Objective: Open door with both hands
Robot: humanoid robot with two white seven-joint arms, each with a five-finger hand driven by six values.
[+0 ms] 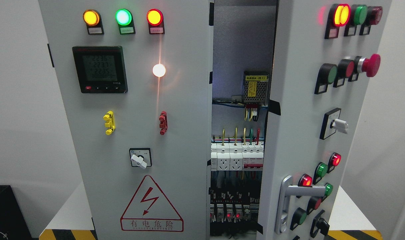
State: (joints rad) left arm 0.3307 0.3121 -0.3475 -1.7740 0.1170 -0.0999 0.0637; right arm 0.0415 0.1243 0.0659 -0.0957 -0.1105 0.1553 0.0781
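A grey electrical cabinet fills the head view. Its left door [129, 100] looks closed and flat to me, with three lit lamps, a black digital meter [99, 69], a rotary switch [140, 158] and a red warning triangle [151, 206]. The right door [299, 126] stands partly swung out toward me, showing its silver lever handle [289, 200] at the lower edge and rows of buttons. Through the gap between the doors I see the interior [237, 156] with breakers, wires and a power supply. Neither of my hands or arms shows anywhere.
The cabinet stands on a white platform [67, 213] with yellow-black hazard tape along its front edge. A black box [5, 210] sits at the lower left. A red mushroom stop button [371, 65] sticks out of the right door. White walls flank both sides.
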